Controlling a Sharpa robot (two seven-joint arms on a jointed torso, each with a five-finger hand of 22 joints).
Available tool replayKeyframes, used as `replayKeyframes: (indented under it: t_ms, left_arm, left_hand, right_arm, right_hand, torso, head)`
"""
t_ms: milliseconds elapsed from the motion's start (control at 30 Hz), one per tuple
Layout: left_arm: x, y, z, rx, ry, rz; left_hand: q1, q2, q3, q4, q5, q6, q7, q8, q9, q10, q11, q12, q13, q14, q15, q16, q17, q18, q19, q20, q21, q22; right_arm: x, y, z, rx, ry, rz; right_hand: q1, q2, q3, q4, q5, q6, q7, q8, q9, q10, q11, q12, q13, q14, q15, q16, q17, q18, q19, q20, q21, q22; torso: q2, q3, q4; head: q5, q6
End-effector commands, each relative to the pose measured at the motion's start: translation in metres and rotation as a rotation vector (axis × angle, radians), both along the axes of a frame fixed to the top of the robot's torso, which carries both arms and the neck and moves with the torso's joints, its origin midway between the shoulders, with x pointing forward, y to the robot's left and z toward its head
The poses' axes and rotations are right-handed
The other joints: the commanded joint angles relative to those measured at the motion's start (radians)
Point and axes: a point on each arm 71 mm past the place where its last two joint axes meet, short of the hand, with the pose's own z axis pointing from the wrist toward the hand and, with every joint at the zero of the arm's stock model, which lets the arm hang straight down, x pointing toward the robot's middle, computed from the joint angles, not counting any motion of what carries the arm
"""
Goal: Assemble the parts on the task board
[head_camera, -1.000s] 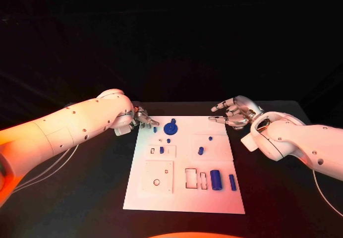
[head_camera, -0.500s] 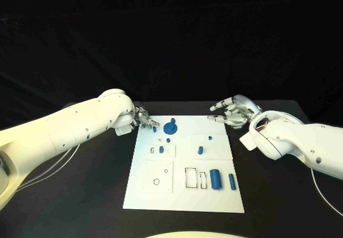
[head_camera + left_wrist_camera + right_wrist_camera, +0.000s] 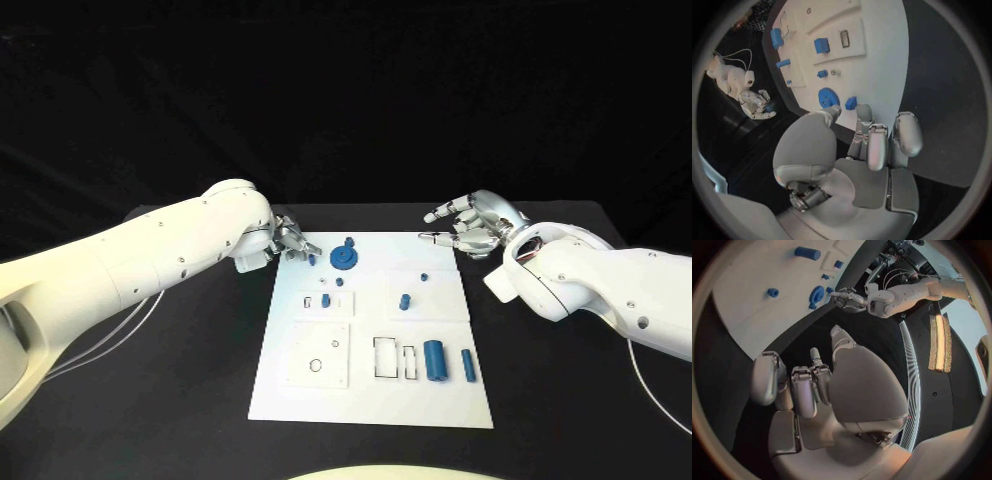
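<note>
Centrally on the black table (image 3: 173, 400) lies the white task board (image 3: 372, 400), its long side running away from the robot. At the board's far end sits a round blue part (image 3: 343, 258) like a small disc with a knob, and just beside it, toward the board's far left corner, a small blue part (image 3: 313, 260) stands near the edge. The left hand (image 3: 283, 241) hovers at that corner; its fingertips (image 3: 864, 111) reach to just beside the small blue part in the left wrist view, fingers extended and slightly apart, and the part sits between the thumb and fingertips. Whether a fingertip actually touches the part cannot be told. The right hand (image 3: 469, 228) is off the board, beyond its far right corner, over bare table; its fingers are loosely curled and spread, holding nothing, as the right wrist view (image 3: 811, 385) also shows. Mid-board lie a few more small blue pieces (image 3: 405, 300), one of them beside a small rectangular slot. Near the robot's end a larger blue cylinder (image 3: 434, 360) and a slimmer blue bar (image 3: 469, 364) lie side by side, next to a black-outlined rectangular recess (image 3: 387, 358).
</note>
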Motion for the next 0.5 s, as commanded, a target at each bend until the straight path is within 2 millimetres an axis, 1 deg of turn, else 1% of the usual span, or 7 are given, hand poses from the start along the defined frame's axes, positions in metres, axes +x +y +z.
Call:
replayKeyframes:
  t_ms: [33, 267, 433, 467, 500]
  left_arm:
    - [0.0003, -0.0026, -0.0001, -0.014, 0.010, -0.015]
    - [0.0019, -0.0022, -0.0006, -0.020, 0.003, -0.004]
    - [0.0023, -0.0024, -0.0013, -0.026, 0.003, -0.002]
    - [0.0022, -0.0027, -0.0016, -0.028, 0.005, -0.003]
    - [0.0021, -0.0030, -0.0019, -0.029, 0.008, -0.005]
  left_hand:
    - [0.010, -0.002, 0.008, 0.001, 0.003, 0.004, 0.001, -0.006, -0.001, -0.005, 0.000, 0.003, 0.001, 0.071, 0.004, -0.002, 0.174, 0.007, 0.002, 0.008, -0.004, 0.001]
    - [0.020, 0.002, 0.013, 0.001, 0.003, 0.008, 0.001, -0.007, -0.003, -0.005, -0.001, 0.005, 0.003, 0.071, 0.004, -0.001, 0.175, 0.007, 0.001, 0.008, -0.004, 0.002]
    - [0.039, 0.010, 0.022, 0.000, 0.003, 0.015, -0.001, -0.005, -0.003, -0.007, -0.002, 0.007, 0.002, 0.071, 0.003, -0.001, 0.175, 0.007, 0.000, 0.008, -0.004, 0.002]
    - [0.051, 0.013, 0.027, -0.001, 0.002, 0.020, -0.004, -0.001, -0.002, -0.007, -0.003, 0.008, 0.002, 0.071, 0.002, -0.001, 0.175, 0.007, 0.001, 0.008, -0.004, 0.003]
    - [0.077, 0.018, 0.038, -0.006, 0.003, 0.027, -0.008, 0.006, 0.002, -0.009, -0.007, 0.008, 0.001, 0.071, -0.001, -0.001, 0.175, 0.007, 0.001, 0.007, -0.003, 0.004]
  right_arm:
    - [-0.0002, 0.0013, 0.0002, 0.000, -0.006, 0.011]
    - [-0.0002, 0.0017, 0.0002, 0.000, -0.005, 0.012]
    - [-0.0001, 0.0019, 0.0001, 0.000, -0.005, 0.013]
    - [-0.0001, 0.0020, 0.0001, 0.000, -0.005, 0.013]
    - [-0.0001, 0.0020, 0.0000, 0.000, -0.004, 0.013]
  right_hand:
    - [-0.006, 0.003, -0.005, -0.001, 0.001, 0.006, -0.002, -0.003, -0.001, -0.006, -0.001, -0.003, 0.118, 0.084, -0.001, -0.006, 0.183, 0.009, -0.002, -0.003, -0.005, 0.028]
    - [-0.006, 0.003, -0.005, -0.001, 0.001, 0.006, -0.002, -0.003, -0.001, -0.006, -0.001, -0.003, 0.118, 0.084, -0.001, -0.006, 0.183, 0.009, -0.002, -0.003, -0.005, 0.028]
    - [-0.007, 0.004, -0.004, -0.001, 0.003, 0.006, -0.002, -0.003, -0.002, -0.006, -0.001, -0.003, 0.118, 0.084, -0.001, -0.006, 0.182, 0.009, -0.002, -0.003, -0.006, 0.028]
    - [-0.007, 0.004, -0.004, -0.001, 0.003, 0.006, -0.002, -0.003, -0.002, -0.006, -0.001, -0.003, 0.118, 0.084, -0.001, -0.006, 0.182, 0.009, -0.002, -0.003, -0.006, 0.028]
    - [-0.007, 0.004, -0.004, -0.001, 0.003, 0.006, -0.002, -0.003, -0.002, -0.006, -0.001, -0.003, 0.118, 0.084, -0.001, -0.006, 0.182, 0.009, -0.002, -0.003, -0.006, 0.028]
  torso:
    - [0.000, 0.0006, -0.0002]
    - [0.000, 0.0001, 0.0008]
    - [-0.001, 0.0002, 0.0004]
    - [-0.001, 0.0003, 0.0003]
    - [-0.001, 0.0001, 0.0007]
  head:
    - [-0.001, -0.001]
    - [-0.004, -0.002]
    - [-0.003, -0.002]
    - [-0.004, -0.003]
    - [-0.004, -0.004]
